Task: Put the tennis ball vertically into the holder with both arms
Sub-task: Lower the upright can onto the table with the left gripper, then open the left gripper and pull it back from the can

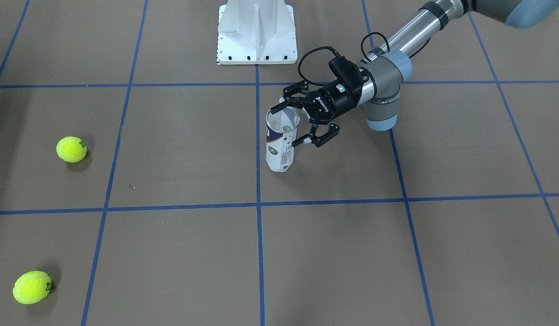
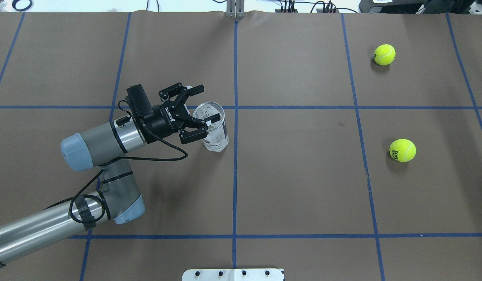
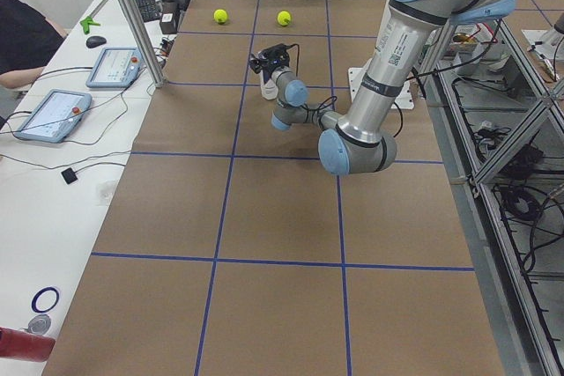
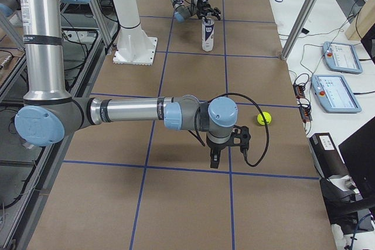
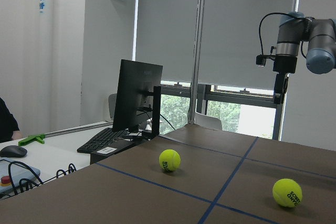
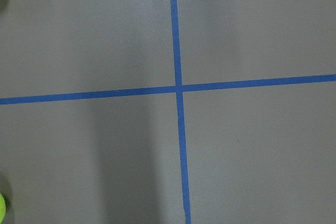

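Observation:
The holder, a clear can with a white and navy label, stands upright near the table's middle; it also shows in the overhead view. My left gripper is open, and its jaws straddle the can's top near the rim. Two yellow tennis balls lie far off on the robot's right side. My right gripper points down above the table near the closer ball. I cannot tell whether it is open or shut.
The white pedestal base stands at the robot's edge of the table. Blue tape lines grid the brown surface. Beyond the table's far edge are tablets, a monitor and a seated person.

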### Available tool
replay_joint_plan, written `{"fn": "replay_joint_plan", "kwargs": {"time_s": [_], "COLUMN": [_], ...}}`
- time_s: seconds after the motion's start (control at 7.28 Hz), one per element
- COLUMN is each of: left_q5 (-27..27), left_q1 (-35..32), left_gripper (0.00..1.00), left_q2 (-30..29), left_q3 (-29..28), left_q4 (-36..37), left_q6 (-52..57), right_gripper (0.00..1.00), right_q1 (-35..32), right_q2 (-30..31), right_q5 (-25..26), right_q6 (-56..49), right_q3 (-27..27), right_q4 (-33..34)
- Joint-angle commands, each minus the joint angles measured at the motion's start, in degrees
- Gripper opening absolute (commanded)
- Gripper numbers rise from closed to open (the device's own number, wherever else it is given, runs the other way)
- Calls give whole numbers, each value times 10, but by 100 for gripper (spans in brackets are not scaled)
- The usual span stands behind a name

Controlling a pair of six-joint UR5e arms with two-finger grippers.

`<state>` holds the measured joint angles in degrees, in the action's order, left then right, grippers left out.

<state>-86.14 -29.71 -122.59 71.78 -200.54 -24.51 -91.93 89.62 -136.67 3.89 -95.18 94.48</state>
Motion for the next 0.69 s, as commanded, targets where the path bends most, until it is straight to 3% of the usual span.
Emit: {"fn": "replay_joint_plan", "kwargs": {"time_s": [0.0,0.55], "left_q5": [0,-4], "left_q1": [0,-4], "left_gripper": [99,99], "left_q2": [2,18], "left_q3": [1,55], "left_q4": [1,9], "left_q6": [0,-15], "right_gripper": [99,99], "right_q1": [0,0], "right_q2": [-1,-1], "right_q5": [-1,-1], "right_q6": [0,1], "right_q3": [-2,-5], "right_q4": [0,0]}}
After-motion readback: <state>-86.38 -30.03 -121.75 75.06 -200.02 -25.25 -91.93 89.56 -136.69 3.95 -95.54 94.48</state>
